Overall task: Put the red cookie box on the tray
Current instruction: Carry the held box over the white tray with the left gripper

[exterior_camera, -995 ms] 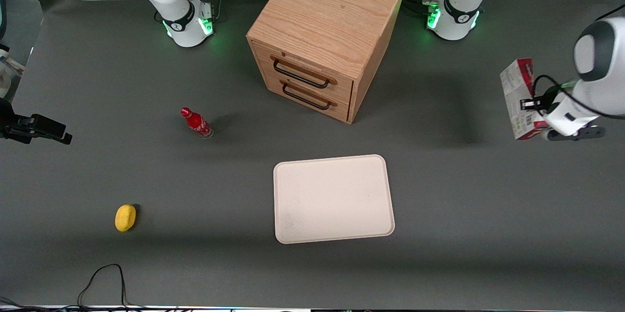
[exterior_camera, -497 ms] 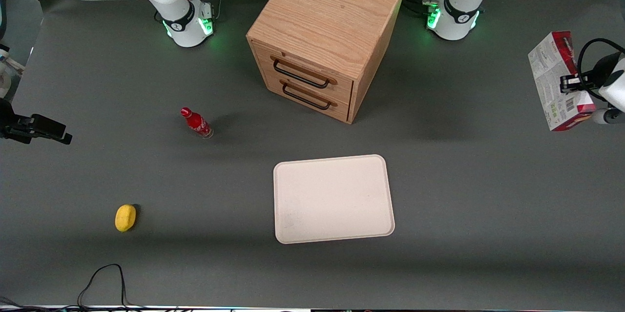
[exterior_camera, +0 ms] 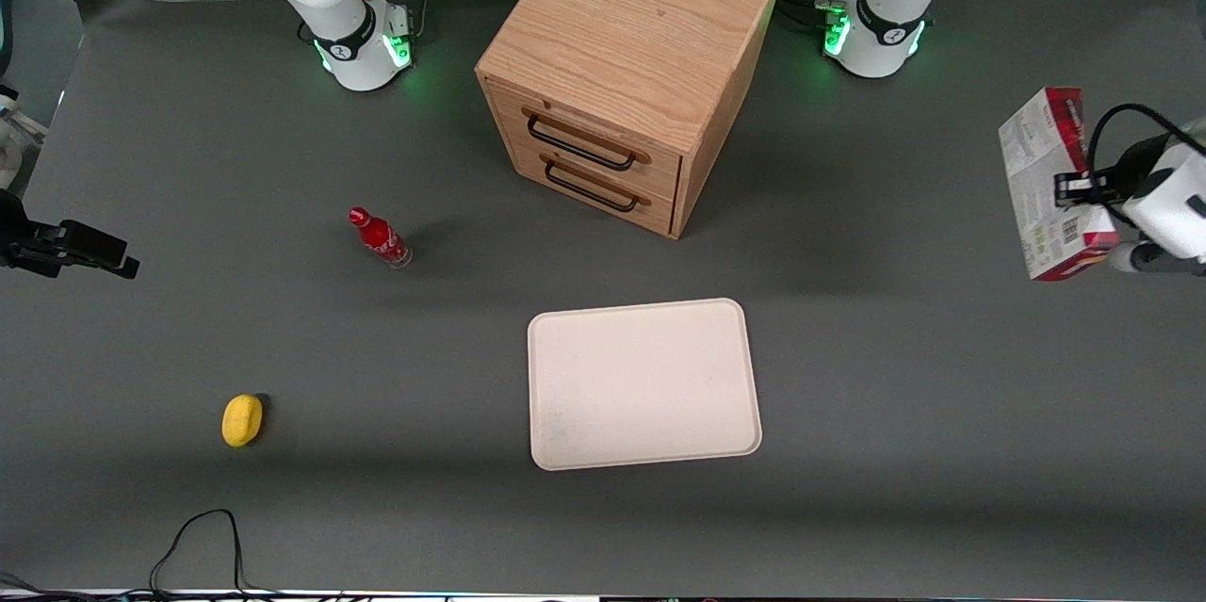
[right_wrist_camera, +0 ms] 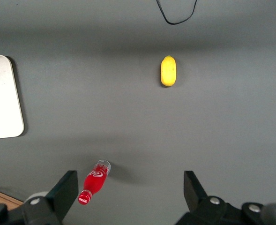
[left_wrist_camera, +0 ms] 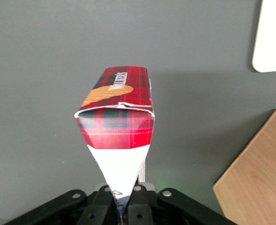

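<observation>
Centrally, the wooden cabinet [exterior_camera: 629, 65] is the biggest thing on the grey table [exterior_camera: 895, 395], its two drawers with dark handles angled toward the front camera. Nearer that camera than the cabinet lies the cream tray [exterior_camera: 644, 383], flat on the table with nothing on it; one rounded corner of it also shows in the left wrist view [left_wrist_camera: 271, 42].

Next in size, the red cookie box [exterior_camera: 1051, 183] is up in the air toward the working arm's end of the table, well apart from the tray. It is turned so its grey-white printed face with the barcode shows to the front camera. Seen from the wrist, its red tartan end flap [left_wrist_camera: 115, 127] points away from the gripper [left_wrist_camera: 123, 199], whose fingers are clamped on the box's narrow white end.

Toward the parked arm's end, a small red bottle [exterior_camera: 379, 236] stands on the table, and a yellow lemon [exterior_camera: 242, 419] lies nearer the front camera than the bottle.
</observation>
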Controlling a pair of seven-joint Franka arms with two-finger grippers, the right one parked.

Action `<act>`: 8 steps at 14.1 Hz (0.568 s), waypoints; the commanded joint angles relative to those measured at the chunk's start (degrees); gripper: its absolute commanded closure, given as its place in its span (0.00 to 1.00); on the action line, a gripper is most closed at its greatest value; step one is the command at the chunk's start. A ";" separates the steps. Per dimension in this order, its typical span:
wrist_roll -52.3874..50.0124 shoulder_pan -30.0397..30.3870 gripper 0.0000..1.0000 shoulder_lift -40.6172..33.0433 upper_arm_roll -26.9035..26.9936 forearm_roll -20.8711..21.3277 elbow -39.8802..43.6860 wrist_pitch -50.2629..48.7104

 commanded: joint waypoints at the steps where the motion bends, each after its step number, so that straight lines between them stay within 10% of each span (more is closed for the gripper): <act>1: -7.36 -3.25 1.00 12.31 -1.58 -1.05 17.22 -6.49; 8: -30.13 -18.11 1.00 29.38 -1.77 -0.88 30.45 4.80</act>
